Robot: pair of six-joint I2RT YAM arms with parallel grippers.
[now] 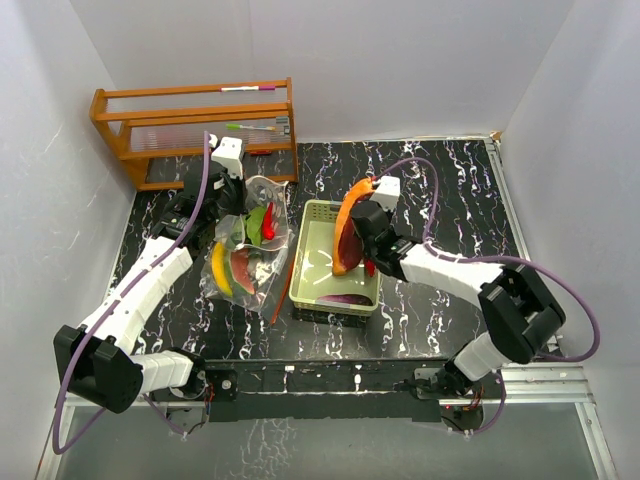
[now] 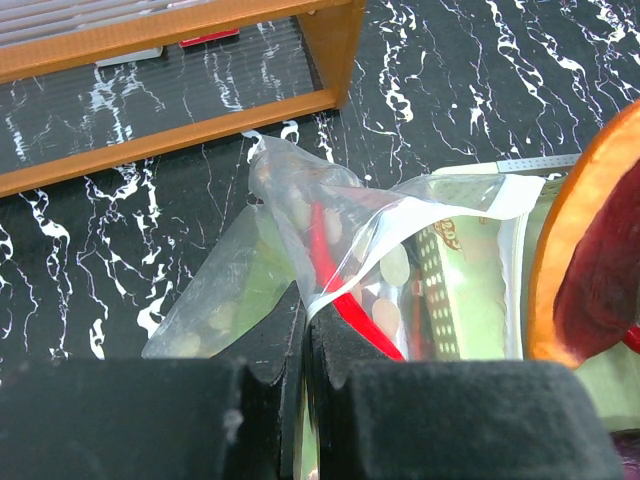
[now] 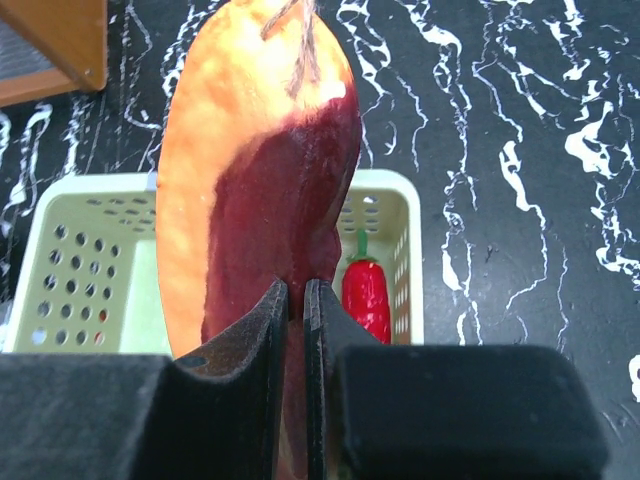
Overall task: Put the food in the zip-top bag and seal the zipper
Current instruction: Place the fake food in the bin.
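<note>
Right jaws: closed on the orange wedge (image 3: pixel 235 190), gripped at its dark red edge. The wedge is held clear of the bench (image 1: pixel 450 200), over the pale green basket (image 1: pixel 312 215). Its long axis runs straight out from the jaws, near to far across the basket in the top view, with the orange rind turned toward the bag side and the red face away from it.

In the basket a red chilli (image 3: pixel 366 295) is seen, its green stem pointing to the far wall. A purple aubergine (image 1: pixel 345 298) lies lengthwise along the near wall.

Left jaws: closed on the clear film at the far mouth of the zip-top bag (image 1: pixel 250 255). The mouth is open. The bag lies on the bench just left of the basket, long axis near to far. Inside are noted a banana (image 1: pixel 220 270), a watermelon slice (image 1: pixel 243 268), green pods (image 1: pixel 257 222) and a red piece (image 1: pixel 268 225) whose kind cannot be told.
</note>
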